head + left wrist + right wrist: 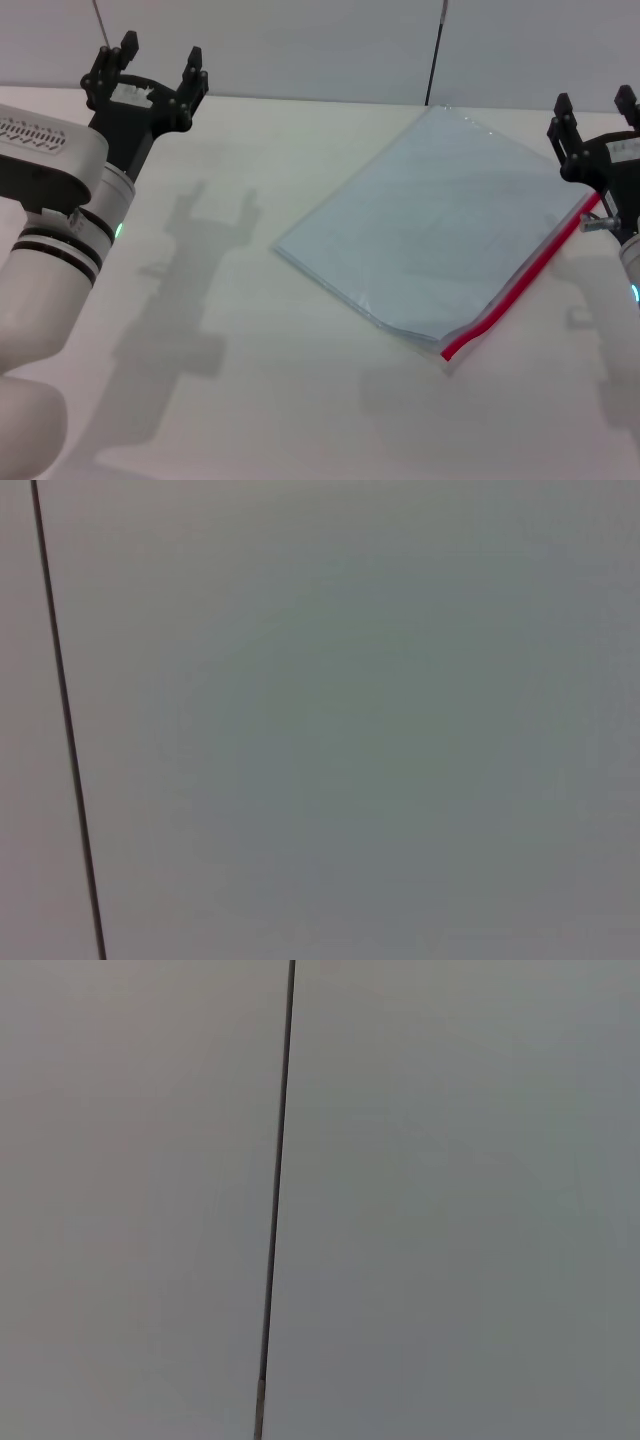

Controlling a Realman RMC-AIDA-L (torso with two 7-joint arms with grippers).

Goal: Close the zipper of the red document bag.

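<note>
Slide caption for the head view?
Both grippers, left and right, open above table; bag lies flat, zipper untouched.

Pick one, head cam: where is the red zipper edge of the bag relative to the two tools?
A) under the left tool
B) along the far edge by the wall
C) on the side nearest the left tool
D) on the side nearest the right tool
D: the zipper runs along the red document bag's edge that ends beside the right tool; the left tool is raised far across the table.
</note>
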